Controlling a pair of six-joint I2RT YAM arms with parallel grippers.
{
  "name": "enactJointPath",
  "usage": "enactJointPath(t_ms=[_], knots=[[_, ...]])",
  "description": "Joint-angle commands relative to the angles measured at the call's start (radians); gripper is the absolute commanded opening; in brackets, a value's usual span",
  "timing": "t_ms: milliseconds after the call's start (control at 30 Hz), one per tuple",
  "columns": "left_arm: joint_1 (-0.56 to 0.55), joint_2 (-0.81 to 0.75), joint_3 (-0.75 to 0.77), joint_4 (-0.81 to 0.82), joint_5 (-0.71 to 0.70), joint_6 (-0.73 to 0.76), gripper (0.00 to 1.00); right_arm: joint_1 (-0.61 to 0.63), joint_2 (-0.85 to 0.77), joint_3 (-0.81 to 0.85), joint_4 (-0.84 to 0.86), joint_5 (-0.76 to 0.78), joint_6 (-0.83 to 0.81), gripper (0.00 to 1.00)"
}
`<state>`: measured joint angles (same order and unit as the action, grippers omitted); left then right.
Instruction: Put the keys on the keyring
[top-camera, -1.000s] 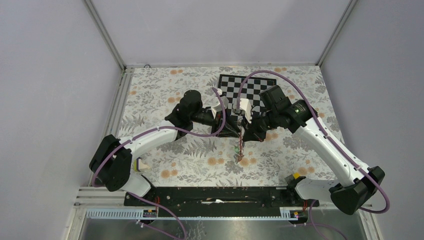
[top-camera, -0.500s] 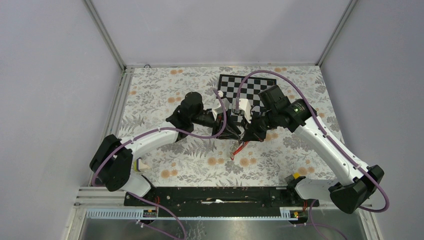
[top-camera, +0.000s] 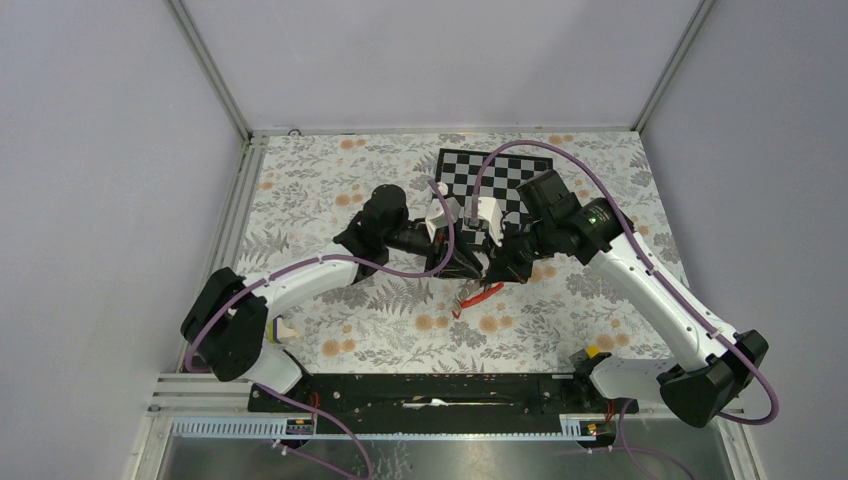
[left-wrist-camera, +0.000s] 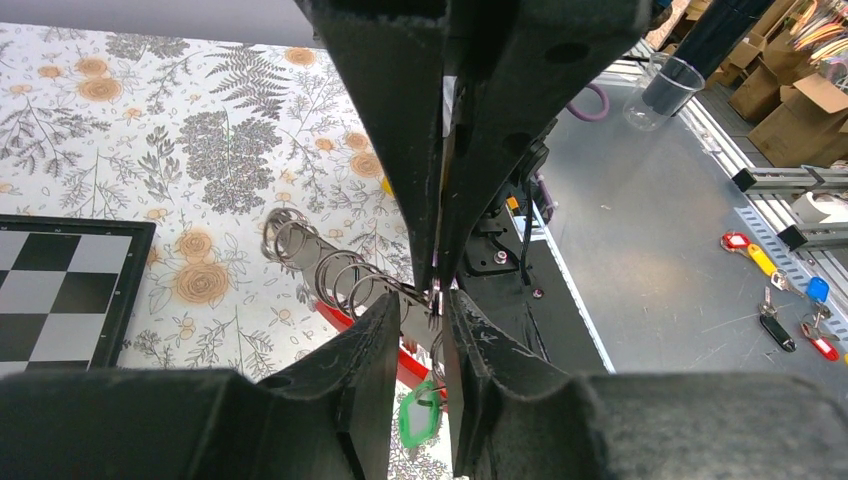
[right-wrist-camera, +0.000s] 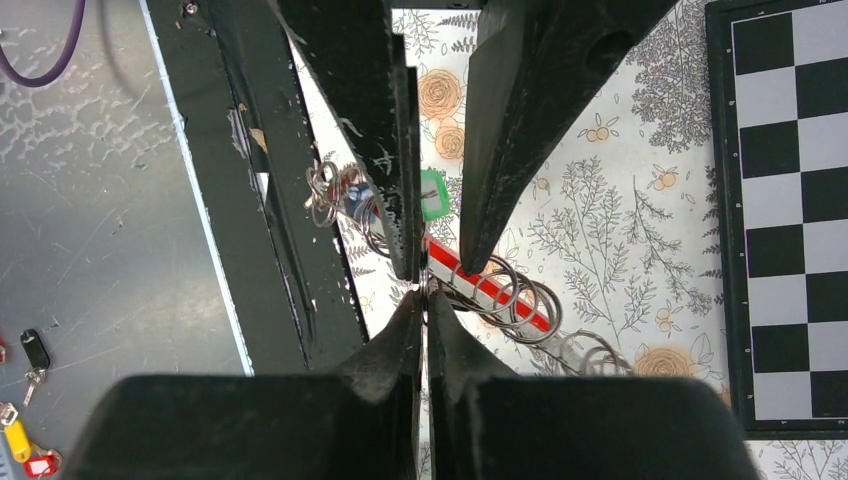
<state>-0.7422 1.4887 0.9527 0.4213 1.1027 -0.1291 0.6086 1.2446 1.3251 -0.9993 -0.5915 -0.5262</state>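
Both arms meet above the middle of the table, holding the keyring clear of it. Right gripper: jaws pressed together on a thin ring. Left gripper: jaws part open near the neighbouring ring, probably to work a coil apart. Keyring's long red strip hangs below, long axis slanting near-left; green key dangles beside it

Green-tagged key near coiled keyring
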Motion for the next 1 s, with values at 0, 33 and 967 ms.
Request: enactJointPath(t_ms=[0, 33, 967], knots=[[-0.006, 0.009, 0.004, 0.066, 0.007, -0.007, 0.24, 0.01, -0.003, 0.016, 0.03, -0.034, 0.009, 0.0], [-0.006, 0.01, 0.004, 0.067, 0.008, -0.009, 0.23, 0.01, -0.004, 0.015, 0.031, -0.036, 0.009, 0.0], [-0.008, 0.01, -0.011, 0.08, 0.032, -0.011, 0.16, 0.009, -0.022, -0.004, 0.044, -0.018, 0.011, 0.0]])
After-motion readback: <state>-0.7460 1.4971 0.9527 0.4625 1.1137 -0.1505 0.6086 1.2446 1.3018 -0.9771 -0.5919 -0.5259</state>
